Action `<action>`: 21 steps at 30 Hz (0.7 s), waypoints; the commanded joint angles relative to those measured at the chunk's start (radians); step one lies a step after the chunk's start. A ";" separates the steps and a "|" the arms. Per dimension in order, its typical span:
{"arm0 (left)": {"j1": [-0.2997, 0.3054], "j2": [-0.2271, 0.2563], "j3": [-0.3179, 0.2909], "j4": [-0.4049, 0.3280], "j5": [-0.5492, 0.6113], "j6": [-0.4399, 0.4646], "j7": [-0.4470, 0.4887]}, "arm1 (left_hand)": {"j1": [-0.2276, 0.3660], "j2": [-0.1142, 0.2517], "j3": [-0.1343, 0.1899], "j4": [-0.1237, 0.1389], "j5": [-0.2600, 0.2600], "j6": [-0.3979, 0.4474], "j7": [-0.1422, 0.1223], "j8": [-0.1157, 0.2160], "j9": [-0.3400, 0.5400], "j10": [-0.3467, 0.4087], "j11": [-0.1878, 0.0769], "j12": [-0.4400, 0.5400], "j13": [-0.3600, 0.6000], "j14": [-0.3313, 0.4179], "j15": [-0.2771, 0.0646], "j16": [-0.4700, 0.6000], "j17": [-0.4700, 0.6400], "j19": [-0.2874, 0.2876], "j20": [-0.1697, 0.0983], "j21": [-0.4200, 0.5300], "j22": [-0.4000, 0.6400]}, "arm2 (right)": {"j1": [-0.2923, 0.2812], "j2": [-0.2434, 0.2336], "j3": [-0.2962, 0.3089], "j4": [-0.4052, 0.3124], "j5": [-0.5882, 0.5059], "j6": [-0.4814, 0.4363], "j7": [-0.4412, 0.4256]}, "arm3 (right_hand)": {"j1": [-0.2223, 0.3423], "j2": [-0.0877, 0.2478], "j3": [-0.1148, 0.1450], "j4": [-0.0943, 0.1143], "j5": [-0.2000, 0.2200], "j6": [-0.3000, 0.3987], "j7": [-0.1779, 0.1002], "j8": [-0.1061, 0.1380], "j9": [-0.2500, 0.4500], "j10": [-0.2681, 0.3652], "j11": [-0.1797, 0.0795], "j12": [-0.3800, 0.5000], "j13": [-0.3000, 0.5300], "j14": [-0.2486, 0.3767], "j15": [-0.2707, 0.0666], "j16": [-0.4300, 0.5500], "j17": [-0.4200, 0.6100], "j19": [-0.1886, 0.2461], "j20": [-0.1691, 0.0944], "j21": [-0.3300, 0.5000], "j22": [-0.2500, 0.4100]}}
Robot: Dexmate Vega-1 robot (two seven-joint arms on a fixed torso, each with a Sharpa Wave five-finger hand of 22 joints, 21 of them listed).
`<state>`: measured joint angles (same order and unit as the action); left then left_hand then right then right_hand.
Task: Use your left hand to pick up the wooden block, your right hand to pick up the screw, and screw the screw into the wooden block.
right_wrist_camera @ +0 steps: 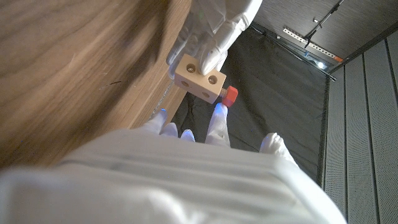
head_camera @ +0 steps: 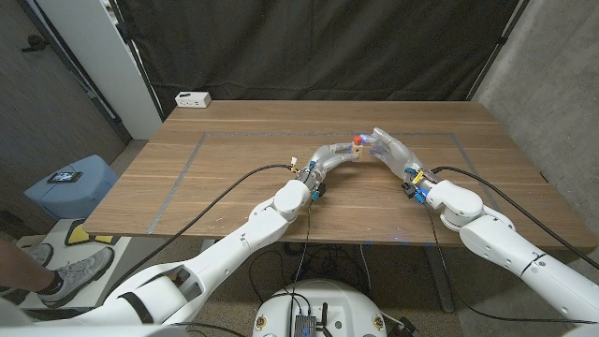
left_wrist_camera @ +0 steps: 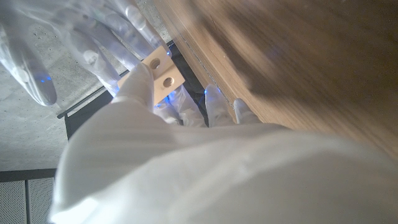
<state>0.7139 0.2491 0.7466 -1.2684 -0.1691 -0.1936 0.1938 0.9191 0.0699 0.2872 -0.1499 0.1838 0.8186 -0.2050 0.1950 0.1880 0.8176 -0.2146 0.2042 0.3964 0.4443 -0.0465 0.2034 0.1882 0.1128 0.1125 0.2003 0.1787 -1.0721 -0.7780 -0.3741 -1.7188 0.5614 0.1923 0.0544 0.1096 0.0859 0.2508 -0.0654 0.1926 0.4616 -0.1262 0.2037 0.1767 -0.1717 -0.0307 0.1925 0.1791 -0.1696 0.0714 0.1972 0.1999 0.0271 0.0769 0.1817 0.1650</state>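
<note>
Above the table's middle my left hand grips the pale wooden block, which has round holes in its faces. That block carries the red-headed screw, set into one side. In the head view the screw shows as a red spot between the two hands. My right hand reaches in from the other side with its fingers spread. One of its fingertips lies just under the screw head, while the thumb stands apart from it. My left hand's fingers wrap the block's far end.
A white box sits at the table's far left corner. The wooden table has a faint rectangle marked on it. Black curtains hang behind. A blue stool and a person's shoe are to the left of the table.
</note>
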 commanded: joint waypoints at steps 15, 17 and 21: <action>0.008 0.004 0.000 -0.015 -0.001 0.012 0.005 | -0.002 0.003 0.007 0.000 0.008 0.010 0.001 0.007 0.004 -0.001 -0.005 0.010 0.002 0.001 -0.080 0.006 0.002 0.001 0.007 0.004 0.004 | -0.041 -0.015 0.017 -0.038 -0.006 0.001 -0.027 | 0.006 0.010 0.017 -0.004 0.005 0.032 0.004 0.006 0.000 -0.007 -0.014 0.007 0.001 -0.078 -0.016 0.008 -0.003 0.016 0.001 0.011 0.003; 0.009 0.004 -0.001 -0.016 -0.002 0.013 0.005 | -0.001 0.002 0.007 -0.001 0.008 0.011 0.001 0.007 0.003 -0.001 -0.005 0.010 0.002 0.001 -0.081 0.006 0.002 0.001 0.007 0.004 0.004 | -0.044 -0.017 0.017 -0.039 -0.008 0.005 -0.027 | 0.007 0.010 0.017 -0.005 0.005 0.033 0.003 0.006 0.000 -0.005 -0.015 0.007 0.001 -0.076 -0.017 0.008 -0.003 0.017 0.001 0.011 0.003; 0.008 0.004 -0.001 -0.015 -0.002 0.011 0.004 | -0.002 0.002 0.006 0.000 0.008 0.011 0.001 0.008 0.003 -0.002 -0.005 0.010 0.002 0.002 -0.081 0.007 0.002 0.001 0.006 0.004 0.004 | -0.050 -0.020 0.020 -0.046 -0.006 0.004 -0.029 | 0.007 0.010 0.018 -0.005 0.005 0.035 0.004 0.005 0.000 -0.004 -0.015 0.007 0.001 -0.076 -0.017 0.008 -0.003 0.019 0.000 0.012 0.003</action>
<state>0.7208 0.2518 0.7464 -1.2811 -0.1694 -0.1843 0.1972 0.9193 0.0698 0.2854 -0.1517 0.1830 0.8184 -0.2048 0.1950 0.1888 0.8176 -0.2146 0.2042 0.3963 0.4443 -0.0465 0.2034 0.1882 0.1128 0.1125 0.2003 0.1787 -1.1060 -0.7909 -0.3607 -1.7505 0.5555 0.1936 0.0322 0.1149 0.0912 0.2638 -0.0690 0.1926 0.4838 -0.1221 0.2074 0.1764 -0.1752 -0.0416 0.1925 0.1790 -0.1718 0.0622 0.1972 0.1951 0.0378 0.0769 0.1895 0.1650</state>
